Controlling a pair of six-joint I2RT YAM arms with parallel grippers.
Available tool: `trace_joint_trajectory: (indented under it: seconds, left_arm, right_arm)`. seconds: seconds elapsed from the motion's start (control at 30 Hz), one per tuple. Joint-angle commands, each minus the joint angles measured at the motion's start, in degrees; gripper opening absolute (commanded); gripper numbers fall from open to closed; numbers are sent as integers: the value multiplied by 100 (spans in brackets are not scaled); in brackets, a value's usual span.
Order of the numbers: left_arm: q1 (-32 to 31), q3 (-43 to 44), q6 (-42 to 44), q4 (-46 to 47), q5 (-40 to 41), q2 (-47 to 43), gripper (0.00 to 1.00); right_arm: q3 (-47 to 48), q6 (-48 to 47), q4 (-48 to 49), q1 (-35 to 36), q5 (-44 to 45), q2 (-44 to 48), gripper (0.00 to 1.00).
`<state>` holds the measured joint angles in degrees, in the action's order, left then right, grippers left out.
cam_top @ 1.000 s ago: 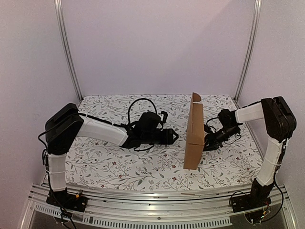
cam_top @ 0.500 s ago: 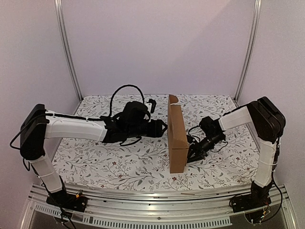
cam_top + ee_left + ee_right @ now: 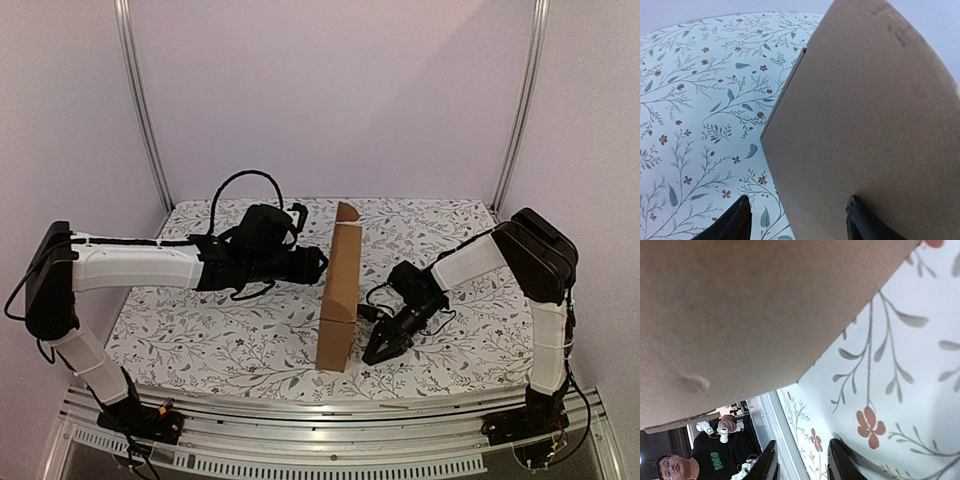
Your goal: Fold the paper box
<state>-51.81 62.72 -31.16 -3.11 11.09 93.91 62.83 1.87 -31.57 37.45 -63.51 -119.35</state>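
Note:
The paper box (image 3: 338,290) is a brown cardboard slab standing on edge near the middle of the table, its narrow side facing the top camera. My left gripper (image 3: 322,262) is open at the box's left face. In the left wrist view that gripper (image 3: 798,201) has one fingertip (image 3: 856,210) against the cardboard (image 3: 870,115) and the other over the cloth. My right gripper (image 3: 372,352) is low on the box's right side near the front. In the right wrist view it (image 3: 802,450) is open with nothing between the fingers, and the box (image 3: 740,310) looms above them.
The table is covered by a floral cloth (image 3: 200,340). An aluminium rail (image 3: 300,410) runs along the near edge, close to my right gripper. Upright metal posts (image 3: 140,100) stand at the back corners in front of a plain wall.
The box has shifted left across the table, still on edge. My left arm has stretched out and drawn back left ahead of it. My right gripper has followed leftward and nearer the front edge.

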Motion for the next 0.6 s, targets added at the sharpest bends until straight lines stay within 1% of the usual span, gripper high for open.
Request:
trace_joint_trajectory:
  seconds: [0.0,0.13,0.2,0.27,0.3,0.37,0.43,0.5,0.57]
  left_arm:
    - [312,518,343,-295,-215,488,65]
    - [588,850,528,-219,-441,864,65]
    - [723,1132,628,-330,-521,1081,65]
    - [845,1305,766,-396,-580,1200,65]
    - [918,1365,806,-400,-636,1253,65]
    - [1064,1467,856,-405,-788,1347,65]
    - [1190,1509,852,-346,-973,1406,65]
    - [1265,1515,893,-258,-1063,1432,65]
    - [1294,1552,924,-234,-1210,1445,65]
  right_arm:
    - [73,50,122,217,112,-209,34]
    - [82,42,127,345,34,-203,37]
    - [94,59,89,359,47,-166,38]
    - [119,-75,-212,333,152,-63,40]
    - [149,-258,-523,289,234,-3,41]
    - [177,-781,-932,150,513,255,43]
    - [170,-1051,-1166,-75,727,582,45]
    - [237,-1259,-1393,-445,876,828,46]
    - [503,-1491,-1897,-763,1070,996,46]
